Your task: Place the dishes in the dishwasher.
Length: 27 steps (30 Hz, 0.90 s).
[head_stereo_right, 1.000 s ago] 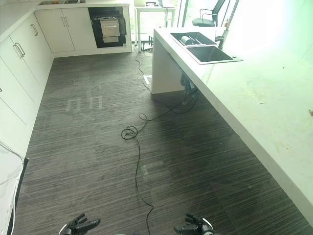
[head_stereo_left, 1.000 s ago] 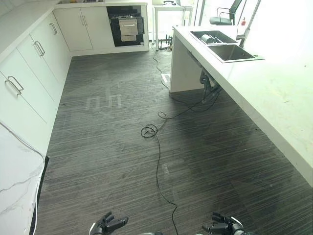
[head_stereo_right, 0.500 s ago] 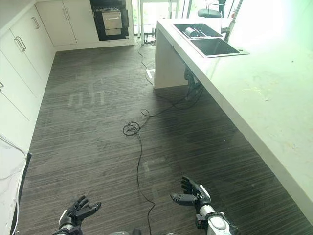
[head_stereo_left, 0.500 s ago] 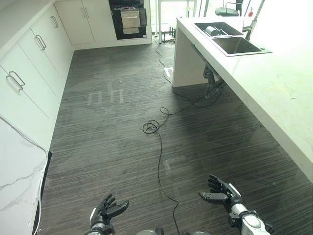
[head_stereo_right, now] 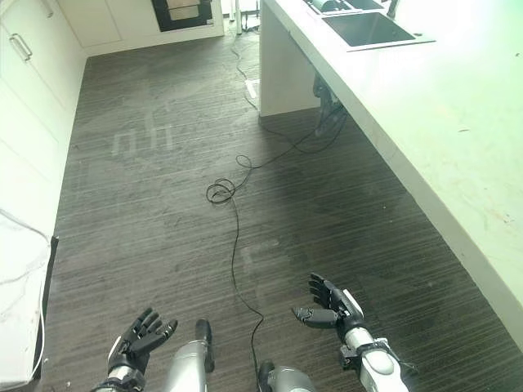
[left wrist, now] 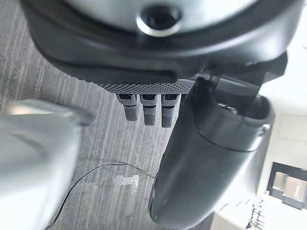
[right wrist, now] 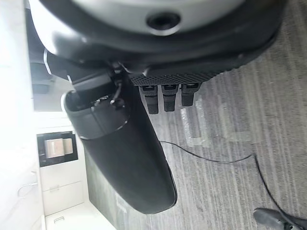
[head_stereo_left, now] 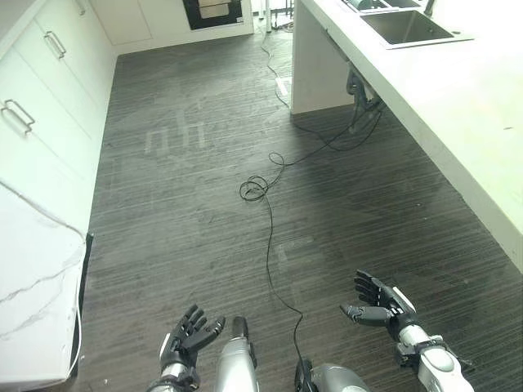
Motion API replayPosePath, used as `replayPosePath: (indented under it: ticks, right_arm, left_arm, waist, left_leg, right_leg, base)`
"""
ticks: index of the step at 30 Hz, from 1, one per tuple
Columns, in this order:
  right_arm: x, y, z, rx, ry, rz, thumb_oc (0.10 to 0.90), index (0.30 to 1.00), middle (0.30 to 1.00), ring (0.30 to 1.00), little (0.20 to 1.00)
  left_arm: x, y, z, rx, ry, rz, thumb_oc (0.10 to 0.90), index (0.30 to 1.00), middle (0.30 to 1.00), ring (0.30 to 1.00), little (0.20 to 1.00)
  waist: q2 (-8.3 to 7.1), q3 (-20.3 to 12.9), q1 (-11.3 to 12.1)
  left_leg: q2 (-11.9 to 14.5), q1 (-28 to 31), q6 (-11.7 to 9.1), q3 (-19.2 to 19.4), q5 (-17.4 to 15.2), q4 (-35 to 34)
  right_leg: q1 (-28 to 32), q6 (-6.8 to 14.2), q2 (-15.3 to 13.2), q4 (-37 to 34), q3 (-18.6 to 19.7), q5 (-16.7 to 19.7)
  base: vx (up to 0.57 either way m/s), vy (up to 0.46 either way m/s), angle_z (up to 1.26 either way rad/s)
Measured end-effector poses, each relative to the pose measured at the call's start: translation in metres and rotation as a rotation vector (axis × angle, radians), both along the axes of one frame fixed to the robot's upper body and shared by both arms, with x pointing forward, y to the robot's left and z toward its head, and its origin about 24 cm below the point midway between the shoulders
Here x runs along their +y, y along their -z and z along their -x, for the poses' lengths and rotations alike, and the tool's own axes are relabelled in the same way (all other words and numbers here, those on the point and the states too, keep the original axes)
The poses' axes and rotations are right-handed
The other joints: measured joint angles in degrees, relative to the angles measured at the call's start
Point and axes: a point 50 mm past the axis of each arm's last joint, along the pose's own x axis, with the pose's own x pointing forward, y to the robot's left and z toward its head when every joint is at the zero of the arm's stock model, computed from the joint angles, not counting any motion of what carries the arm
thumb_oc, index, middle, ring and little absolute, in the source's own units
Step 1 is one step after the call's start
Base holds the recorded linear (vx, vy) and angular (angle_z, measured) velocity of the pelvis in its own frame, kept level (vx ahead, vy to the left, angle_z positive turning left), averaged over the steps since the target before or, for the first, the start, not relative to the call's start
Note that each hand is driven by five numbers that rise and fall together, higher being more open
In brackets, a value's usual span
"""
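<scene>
The fingers [head_stereo_left: 194,320] of the left hand [head_stereo_left: 186,336] are seen spread and relaxed, with nothing held between them; the hand is raised low over the dark striped floor [head_stereo_left: 188,212] at the lower left. In the left wrist view the same fingers [left wrist: 148,109] are shown straight beside the thumb, with bare floor past them. The fingers [head_stereo_right: 319,287] of the right hand [head_stereo_right: 331,307] are likewise held straight and parted, palm turned inward, and nothing is gripped; in the right wrist view its fingers [right wrist: 165,97] are shown extended over the floor.

A thin black cable [head_stereo_left: 265,220] is laid across the floor between the two hands and is coiled further ahead. White cabinets [head_stereo_left: 41,106] with metal handles are ranged along the left side. A long white tabletop [head_stereo_right: 425,106] is set along the right side, with a sink [head_stereo_right: 366,26] sunk into its far end. In a second basin just beyond it, dark dishes [head_stereo_right: 335,5] can be made out, well apart from both hands. The dishwasher [head_stereo_right: 181,12], a dark unit built in among the far cabinets, is seen at the end of the room; whether its door is open cannot be told.
</scene>
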Motion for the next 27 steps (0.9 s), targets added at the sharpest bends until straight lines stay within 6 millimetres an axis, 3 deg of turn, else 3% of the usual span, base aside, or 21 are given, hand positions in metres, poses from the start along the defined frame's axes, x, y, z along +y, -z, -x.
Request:
replayPosePath:
  ticks: [2, 3, 4, 5, 7, 10, 11, 12, 13, 14, 15, 16, 17, 18, 19, 20, 22, 24, 26, 27]
  right_arm:
    - [-0.009, -0.001, 0.007, 0.017, -0.01, 0.02, 0.8, 0.9, 0.9, 0.9, 0.9]
    - [-0.008, -0.003, 0.012, 0.01, -0.004, 0.013, 0.8, 0.9, 0.9, 0.9, 0.9]
    - [0.001, -0.007, 0.011, -0.015, -0.02, -0.011, 0.8, 0.9, 0.9, 0.9, 0.9]
    - [0.007, -0.011, 0.008, -0.04, -0.027, -0.024, 0.8, 0.9, 0.9, 0.9, 0.9]
    - [0.017, -0.019, 0.0, -0.094, -0.036, -0.051, 0.8, 0.9, 0.9, 0.9, 0.9]
    - [0.032, -0.028, -0.018, -0.151, -0.056, -0.085, 0.8, 0.9, 0.9, 0.9, 0.9]
    - [0.036, -0.031, -0.022, -0.168, -0.07, -0.09, 0.8, 0.9, 0.9, 0.9, 0.9]
    - [0.04, -0.035, -0.027, -0.192, -0.071, -0.1, 0.8, 0.9, 0.9, 0.9, 0.9]
    - [0.04, -0.035, -0.027, -0.192, -0.071, -0.1, 0.8, 0.9, 0.9, 0.9, 0.9]
    - [0.047, -0.035, -0.031, -0.193, -0.086, -0.101, 0.8, 0.9, 0.9, 0.9, 0.9]
    - [0.05, -0.033, -0.029, -0.182, -0.099, -0.103, 0.8, 0.9, 0.9, 0.9, 0.9]
    - [0.049, -0.03, -0.024, -0.163, -0.107, -0.096, 0.8, 0.9, 0.9, 0.9, 0.9]
    - [0.049, -0.026, -0.02, -0.139, -0.109, -0.1, 0.8, 0.9, 0.9, 0.9, 0.9]
    - [0.046, -0.025, -0.015, -0.139, -0.1, -0.113, 0.8, 0.9, 0.9, 0.9, 0.9]
    - [0.04, -0.027, -0.016, -0.144, -0.103, -0.105, 0.8, 0.9, 0.9, 0.9, 0.9]
    - [0.04, -0.026, -0.017, -0.129, -0.104, -0.106, 0.8, 0.9, 0.9, 0.9, 0.9]
    - [0.033, -0.031, -0.014, -0.143, -0.094, -0.099, 0.8, 0.9, 0.9, 0.9, 0.9]
    - [0.029, -0.028, -0.007, -0.122, -0.079, -0.095, 0.8, 0.9, 0.9, 0.9, 0.9]
    - [0.029, -0.03, -0.006, -0.13, -0.086, -0.093, 0.8, 0.9, 0.9, 0.9, 0.9]
    - [0.029, -0.032, -0.007, -0.136, -0.089, -0.09, 0.8, 0.9, 0.9, 0.9, 0.9]
  left_arm:
    - [0.0, -0.001, -0.003, -0.011, 0.007, -0.001, 0.8, 0.9, 0.9, 0.9, 0.9]
    - [0.004, -0.007, -0.009, -0.039, 0.015, -0.021, 0.8, 0.9, 0.9, 0.9, 0.9]
    - [0.014, -0.017, -0.016, -0.076, 0.031, -0.061, 0.8, 0.9, 0.9, 0.9, 0.9]
    - [0.019, -0.025, -0.025, -0.109, 0.046, -0.085, 0.8, 0.9, 0.9, 0.9, 0.9]
    - [0.027, -0.039, -0.043, -0.172, 0.065, -0.121, 0.8, 0.9, 0.9, 0.9, 0.9]
    - [0.035, -0.057, -0.064, -0.244, 0.08, -0.16, 0.8, 0.9, 0.9, 0.9, 0.9]
    - [0.037, -0.059, -0.066, -0.252, 0.078, -0.164, 0.8, 0.9, 0.9, 0.9, 0.9]
    - [0.038, -0.062, -0.068, -0.26, 0.086, -0.166, 0.8, 0.9, 0.9, 0.9, 0.9]
    - [0.038, -0.062, -0.068, -0.26, 0.086, -0.166, 0.8, 0.9, 0.9, 0.9, 0.9]
    - [0.038, -0.062, -0.064, -0.245, 0.102, -0.168, 0.8, 0.9, 0.9, 0.9, 0.9]
    - [0.038, -0.062, -0.059, -0.237, 0.11, -0.17, 0.8, 0.9, 0.9, 0.9, 0.9]
    - [0.034, -0.061, -0.053, -0.227, 0.128, -0.162, 0.8, 0.9, 0.9, 0.9, 0.9]
    - [0.034, -0.061, -0.05, -0.225, 0.144, -0.16, 0.8, 0.9, 0.9, 0.9, 0.9]
    - [0.037, -0.065, -0.053, -0.235, 0.165, -0.173, 0.8, 0.9, 0.9, 0.9, 0.9]
    - [0.036, -0.068, -0.056, -0.247, 0.171, -0.168, 0.8, 0.9, 0.9, 0.9, 0.9]
    - [0.039, -0.067, -0.056, -0.229, 0.15, -0.163, 0.8, 0.9, 0.9, 0.9, 0.9]
    - [0.033, -0.066, -0.06, -0.228, 0.169, -0.152, 0.8, 0.9, 0.9, 0.9, 0.9]
    - [0.025, -0.066, -0.062, -0.237, 0.216, -0.148, 0.8, 0.9, 0.9, 0.9, 0.9]
    - [0.02, -0.076, -0.064, -0.288, 0.241, -0.168, 0.8, 0.9, 0.9, 0.9, 0.9]
    - [0.018, -0.079, -0.065, -0.302, 0.25, -0.175, 0.8, 0.9, 0.9, 0.9, 0.9]
  waist:
    - [0.15, -0.2, 0.1]
    - [-0.99, -1.3, 0.3]
    - [-3.78, -3.9, 0.7]
    - [-4.89, -4.5, 1.2]
    - [-5.89, -5.2, 1.6]
    - [-5.46, -5.8, 1.6]
    - [-4.98, -6.0, 1.6]
    - [-4.07, -6.1, 1.3]
    - [-4.07, -6.1, 1.3]
    - [-3.23, -5.9, 1.1]
    - [-2.57, -5.8, 1.3]
    - [-1.78, -6.2, 0.9]
    - [-3.5, -6.0, 1.3]
    - [-5.34, -5.8, -0.3]
    - [-5.73, -5.3, 0.1]
    - [-6.81, -5.0, 0.2]
    - [-5.71, -3.5, -2.1]
    - [-4.88, -2.8, -3.9]
    - [-4.45, -2.9, -4.0]
    - [-4.44, -3.0, -3.9]
  left_leg:
    - [-1.4, 2.8, 0.8, 3.2, 0.0, -1.4]
    - [-3.7, 3.8, 2.3, 3.8, 2.2, 0.1]
    - [-6.9, 3.8, 6.4, 5.5, 1.4, 1.7]
    - [-8.3, 3.6, 8.0, 5.9, 0.6, 3.1]
    - [-10.6, 3.7, 10.2, 5.7, -2.1, 4.6]
    - [-12.9, 5.7, 12.1, 4.4, -3.6, 2.9]
    - [-13.6, 6.7, 12.8, 4.0, -3.9, 2.2]
    - [-14.5, 8.5, 14.5, 3.3, -4.8, 1.9]
    - [-14.5, 8.5, 14.5, 3.3, -4.8, 1.9]
    - [-14.9, 10.4, 14.0, 3.6, -6.0, 0.1]
    - [-14.9, 11.7, 13.0, 3.8, -5.4, -2.1]
    - [-14.6, 12.6, 10.8, 4.3, -5.2, -4.9]
    - [-13.2, 12.8, -7.2, 9.3, -11.2, -3.0]
    - [-12.6, 8.1, 7.5, 2.9, -11.2, 8.5]
    - [-12.3, 8.7, 8.2, 0.7, -13.3, 8.6]
    - [-14.1, 9.5, 9.0, 2.2, -14.5, 8.6]
    - [-15.7, 11.3, 10.9, 2.2, -15.0, 8.3]
    - [-17.0, 15.9, 10.9, 1.9, -15.9, 7.2]
    - [-17.1, 20.3, 10.5, 1.7, -17.1, 4.6]
    - [-17.1, 21.2, 10.3, 1.3, -17.2, 3.6]
  right_leg:
    - [3.6, 1.5, -2.4, -1.1, 1.3, -0.8]
    - [6.1, 4.2, -5.0, -2.4, 1.9, -1.9]
    - [7.5, 6.6, -8.3, -3.8, 2.1, -2.1]
    - [8.2, 7.9, -9.8, -4.6, 1.7, -1.2]
    - [9.0, 7.8, -11.4, -4.4, 0.4, 0.9]
    - [8.7, 8.5, -13.1, -1.2, 0.0, 6.5]
    - [8.3, 10.0, -13.5, 0.9, 0.1, 9.3]
    - [3.1, 11.2, -15.2, 12.3, 0.8, 12.8]
    - [3.1, 11.2, -15.2, 12.3, 0.8, 12.8]
    - [-6.2, 11.0, -14.4, 22.2, 1.4, 9.8]
    - [-8.8, 9.0, -12.8, 19.9, -0.1, 7.8]
    - [-10.7, 7.3, -9.0, 12.5, -3.0, 7.7]
    - [-11.8, 4.3, -6.3, 2.1, -4.4, 8.7]
    - [-13.9, 8.0, -7.3, -2.5, -4.2, 9.4]
    - [-16.8, 9.9, -8.0, -1.5, -4.2, 10.1]
    - [-20.9, 9.9, -9.5, -0.3, -2.9, 10.3]
    - [-26.5, 10.0, -10.5, -2.0, -1.4, 12.7]
    - [-28.9, 8.5, -11.4, -2.6, 0.0, 13.4]
    - [-26.9, 6.5, -11.1, -0.7, -0.3, 12.9]
    - [-26.5, 6.5, -11.0, 0.2, -0.9, 12.9]
  base:
    - [0.33, 0.405, -0.3]
    - [0.32, 0.45, -0.05]
    - [0.23, 0.364, 0.04]
    - [0.2, 0.336, 0.15]
    - [0.13, 0.213, 0.33]
    - [0.14, 0.213, 0.32]
    - [0.17, 0.26, 0.32]
    - [0.18, 0.171, 0.22]
    - [0.18, 0.104, 0.24]
    - [0.18, -0.055, 0.01]
    - [0.15, -0.102, 0.04]
    - [0.18, -0.158, -0.13]
    - [0.2, -0.184, 0.25]
    - [0.29, -0.219, 0.12]
    - [0.34, -0.206, -0.14]
    - [0.35, -0.181, -0.4]
    - [0.35, -0.156, -0.01]
    - [0.38, -0.203, 0.34]
    - [0.4, -0.294, 0.4]
    - [0.33, -0.249, 0.2]
